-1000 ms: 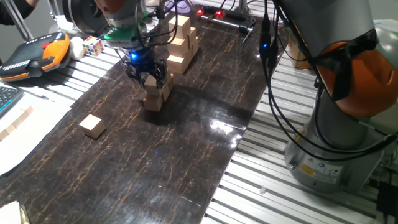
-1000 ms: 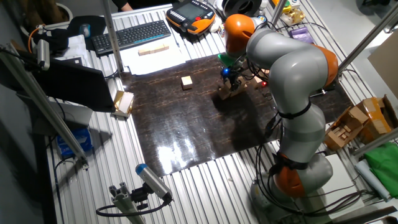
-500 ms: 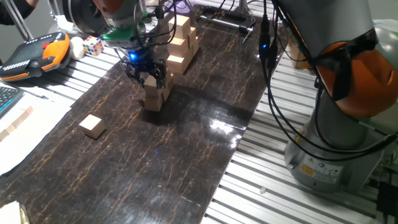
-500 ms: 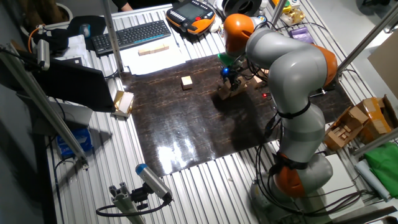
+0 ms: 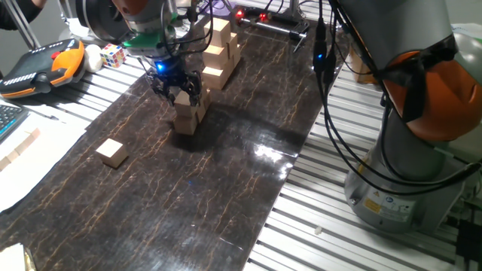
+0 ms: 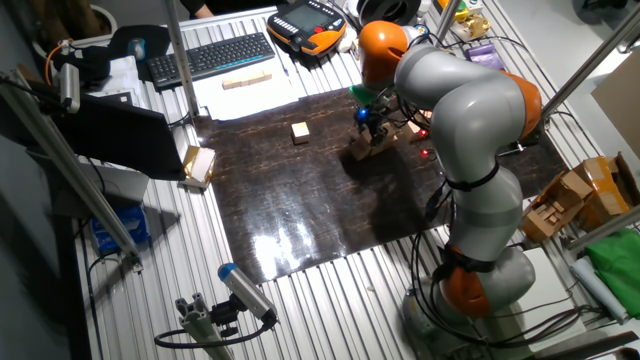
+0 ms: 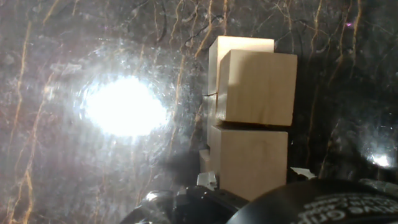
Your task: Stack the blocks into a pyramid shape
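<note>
One fixed view shows the gripper [image 5: 178, 92] low over the pyramid shape [image 5: 188, 114], a small stepped pile of tan blocks near the far left part of the dark marbled mat [image 5: 226, 181]; its fingers straddle a cube at the top of the pile, though whether they grip it or have let go I cannot tell. A loose block [image 5: 112, 153] lies well apart on the mat, nearer the camera, and a taller tower of wooden cubes [image 5: 220, 47] stands behind the pile. A multicoloured puzzle cube [image 5: 114, 54] sits off the mat beside an orange pendant [image 5: 47, 64]. The other fixed view, from high up, shows the gripper [image 6: 372, 122] at the same pile with the loose block [image 6: 299, 131] apart toward the keyboard [image 6: 212, 57]; finger spacing is too small to read here. The hand view looks straight down on stacked blocks [image 7: 252, 118], one cube offset over another, with glare on the mat beside them; the fingertips are not clearly visible. Judging by this, the step in hand is seating an upper cube on the pile. The next move likely calls for a clean vertical retreat without nudging the stack, then fetching the loose block.
</note>
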Robot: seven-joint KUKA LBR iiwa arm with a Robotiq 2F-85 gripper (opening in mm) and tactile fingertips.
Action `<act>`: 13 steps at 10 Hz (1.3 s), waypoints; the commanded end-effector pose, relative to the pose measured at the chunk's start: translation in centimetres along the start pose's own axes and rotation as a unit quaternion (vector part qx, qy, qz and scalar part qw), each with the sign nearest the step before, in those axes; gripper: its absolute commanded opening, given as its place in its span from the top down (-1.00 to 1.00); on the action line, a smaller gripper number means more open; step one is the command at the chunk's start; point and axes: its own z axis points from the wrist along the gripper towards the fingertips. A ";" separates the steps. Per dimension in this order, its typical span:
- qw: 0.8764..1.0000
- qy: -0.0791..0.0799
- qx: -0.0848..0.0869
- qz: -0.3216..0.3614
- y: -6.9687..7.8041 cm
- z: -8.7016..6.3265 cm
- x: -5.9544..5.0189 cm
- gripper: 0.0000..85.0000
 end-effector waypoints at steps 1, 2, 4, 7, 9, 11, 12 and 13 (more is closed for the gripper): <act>1.000 0.001 0.001 0.001 0.0 0.0 0.1 -0.43; 1.000 0.005 0.002 0.002 0.0 -0.3 0.4 -0.48; 1.000 0.004 0.008 0.010 0.2 -0.9 1.5 -0.58; 1.000 0.027 0.003 0.009 0.7 -1.4 4.0 -0.61; 0.999 0.037 -0.004 0.019 1.4 -1.0 5.8 -0.58; 0.999 0.042 -0.009 0.021 1.9 -0.5 6.8 -0.55; 0.999 0.043 -0.007 0.006 2.2 -0.4 6.8 -0.52; 0.998 0.043 -0.003 -0.036 2.2 -0.4 6.6 -0.47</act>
